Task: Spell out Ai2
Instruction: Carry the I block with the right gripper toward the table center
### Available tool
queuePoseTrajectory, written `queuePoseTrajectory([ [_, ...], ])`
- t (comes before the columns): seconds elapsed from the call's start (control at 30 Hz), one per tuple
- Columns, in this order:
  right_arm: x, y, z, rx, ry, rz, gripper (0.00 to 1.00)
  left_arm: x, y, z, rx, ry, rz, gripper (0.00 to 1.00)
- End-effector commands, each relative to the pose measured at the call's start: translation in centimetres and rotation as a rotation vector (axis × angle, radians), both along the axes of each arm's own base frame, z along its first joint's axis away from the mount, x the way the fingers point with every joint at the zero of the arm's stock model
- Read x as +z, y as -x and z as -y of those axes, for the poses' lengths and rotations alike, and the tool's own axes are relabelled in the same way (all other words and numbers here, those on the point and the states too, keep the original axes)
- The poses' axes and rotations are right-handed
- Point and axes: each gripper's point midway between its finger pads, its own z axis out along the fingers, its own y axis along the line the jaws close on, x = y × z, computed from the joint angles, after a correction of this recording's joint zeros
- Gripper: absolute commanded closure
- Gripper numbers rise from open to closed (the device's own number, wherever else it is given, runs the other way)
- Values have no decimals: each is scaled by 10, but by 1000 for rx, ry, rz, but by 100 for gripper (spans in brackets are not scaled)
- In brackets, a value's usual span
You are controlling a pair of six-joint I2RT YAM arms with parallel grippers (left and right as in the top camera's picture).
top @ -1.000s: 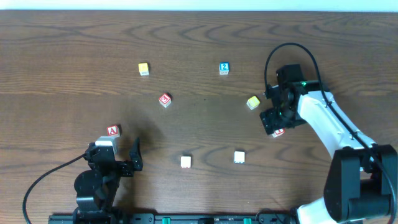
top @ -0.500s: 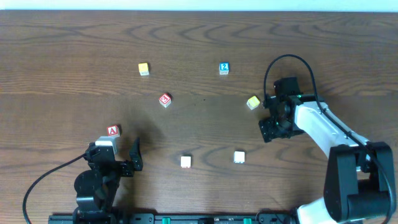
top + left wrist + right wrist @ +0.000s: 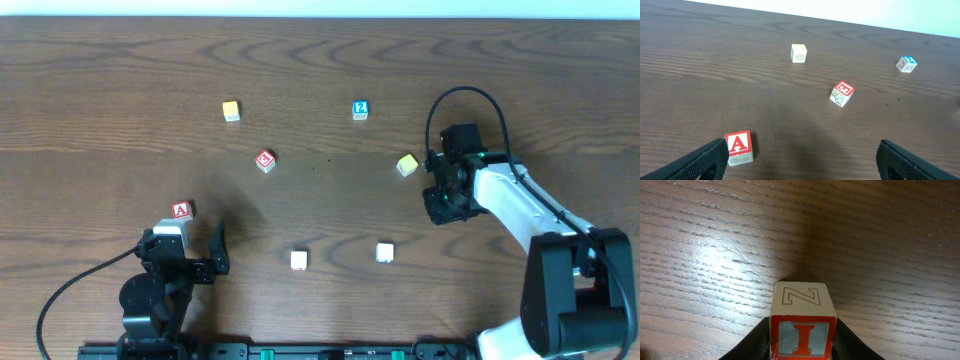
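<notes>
The red-framed I block (image 3: 801, 330), with an outlined Z on its side face, sits on the table between my right gripper's (image 3: 801, 347) black fingers (image 3: 757, 342), which press on both its sides. From overhead the right gripper (image 3: 447, 200) covers that block. The red A block (image 3: 181, 210) lies at the front left, just inside the left finger (image 3: 700, 162) of my wide-open left gripper (image 3: 801, 160), which holds nothing. In the left wrist view the A block (image 3: 738, 146) faces up. The blue 2 block (image 3: 360, 109) stands far back, also the small blue block (image 3: 906, 63) at that view's upper right.
Loose blocks lie scattered: a yellow one (image 3: 231, 111), a red one (image 3: 265, 161), a yellow-green one (image 3: 406, 165) close to the right arm, and two pale ones (image 3: 299, 260) (image 3: 385, 252) near the front. A black cable (image 3: 470, 95) loops above the right wrist.
My right gripper has come down over the red I block, which now is hidden from above, and its jaws have narrowed onto it. The left arm has not moved.
</notes>
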Motion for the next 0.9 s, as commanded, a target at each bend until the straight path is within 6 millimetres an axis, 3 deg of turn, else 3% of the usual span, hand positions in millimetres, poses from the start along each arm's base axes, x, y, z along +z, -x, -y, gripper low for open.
queuePoseTrajectory([
  [0.0,-2,0,1,5,13,-2,66,-9,0,-2,10,3,-17,5],
  [0.23,-1,-4,-3,3,1,18,69,-9,0,-2,9,3,-17,5],
  [0.37,5,-14,-18,-2,-82,41,72,-9,0,-2,10,3,-17,5],
  [0.47,21,-31,-42,14,-166,84,79,-9,0,-2,10,3,-17,5],
  [0.6,58,-64,-85,23,-237,191,99,-9,0,-2,10,3,-17,4],
  [0.77,109,-87,-157,133,-262,353,99,-9,0,-2,10,3,-18,5],
  [0.87,125,-94,-191,116,-248,421,99,-9,0,-2,10,3,-17,4],
])
